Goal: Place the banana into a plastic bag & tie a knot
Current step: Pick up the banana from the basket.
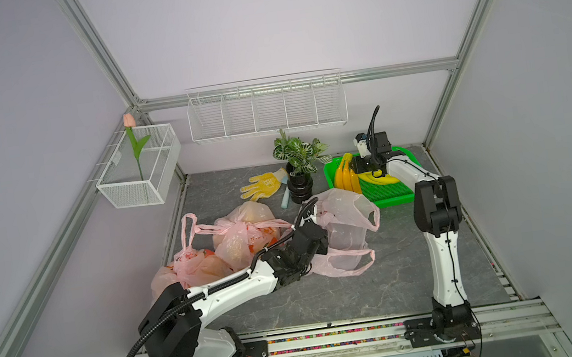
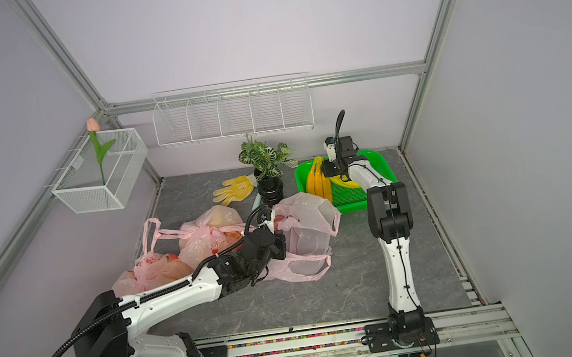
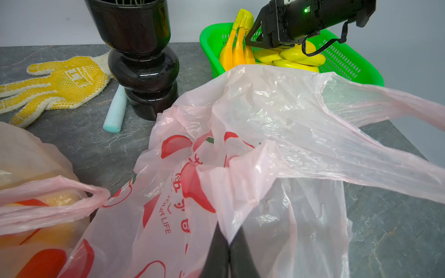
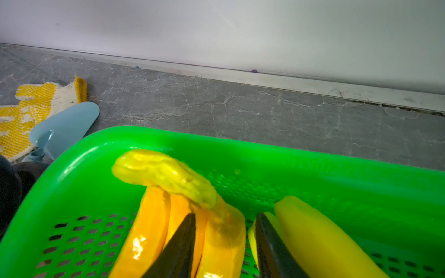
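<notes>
Clearly, banana (image 4: 224, 240) sits in basket.

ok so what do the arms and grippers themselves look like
Both the left arm and right arm have white link shells with boxy black joints. A ribbed black conduit loops from the left arm's base; a thin black cable runs along the right. Left gripper and right gripper have flat, tapered black fingers.
</notes>
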`<state>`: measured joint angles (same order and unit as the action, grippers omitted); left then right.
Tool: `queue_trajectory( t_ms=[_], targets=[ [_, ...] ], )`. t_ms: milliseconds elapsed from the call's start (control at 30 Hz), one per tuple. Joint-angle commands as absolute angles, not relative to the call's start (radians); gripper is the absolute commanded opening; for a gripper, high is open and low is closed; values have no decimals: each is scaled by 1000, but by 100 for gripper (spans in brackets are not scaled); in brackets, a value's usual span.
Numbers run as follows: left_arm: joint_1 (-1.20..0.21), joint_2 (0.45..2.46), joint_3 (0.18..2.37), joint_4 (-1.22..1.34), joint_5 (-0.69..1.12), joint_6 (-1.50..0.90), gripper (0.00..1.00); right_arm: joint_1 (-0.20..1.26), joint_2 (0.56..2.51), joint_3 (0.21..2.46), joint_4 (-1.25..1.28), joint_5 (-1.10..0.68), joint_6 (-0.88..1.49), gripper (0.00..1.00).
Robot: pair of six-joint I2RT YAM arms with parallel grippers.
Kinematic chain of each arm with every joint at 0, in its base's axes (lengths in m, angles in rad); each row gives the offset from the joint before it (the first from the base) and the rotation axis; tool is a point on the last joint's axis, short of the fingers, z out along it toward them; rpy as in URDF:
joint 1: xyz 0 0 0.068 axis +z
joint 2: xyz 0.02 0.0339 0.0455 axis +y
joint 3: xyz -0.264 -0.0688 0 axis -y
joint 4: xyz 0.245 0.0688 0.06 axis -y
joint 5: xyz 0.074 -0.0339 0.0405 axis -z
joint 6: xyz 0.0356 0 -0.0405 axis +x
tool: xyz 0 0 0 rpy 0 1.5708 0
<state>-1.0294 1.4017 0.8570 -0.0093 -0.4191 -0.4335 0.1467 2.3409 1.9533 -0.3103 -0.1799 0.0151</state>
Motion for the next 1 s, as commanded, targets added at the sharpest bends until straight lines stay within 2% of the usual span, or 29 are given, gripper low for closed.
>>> queue_trajectory(
  t_ms=[0,267,533,967],
  targets=[
    [-1025,1417,871,-14,-432,-436,0,166,2375,1995,-328,-130,-22,41],
    [-1023,1399,859,-6,-432,-434,0,186,2440,2099,-375,-68,-19,40],
    [-1024,1389,852,-3,-438,-434,0,186,2448,2116,-376,-74,0,22],
    [-1024,1390,897,-37,-402,-472,0,190,2034,1638,-60,-90,59,19]
  ],
)
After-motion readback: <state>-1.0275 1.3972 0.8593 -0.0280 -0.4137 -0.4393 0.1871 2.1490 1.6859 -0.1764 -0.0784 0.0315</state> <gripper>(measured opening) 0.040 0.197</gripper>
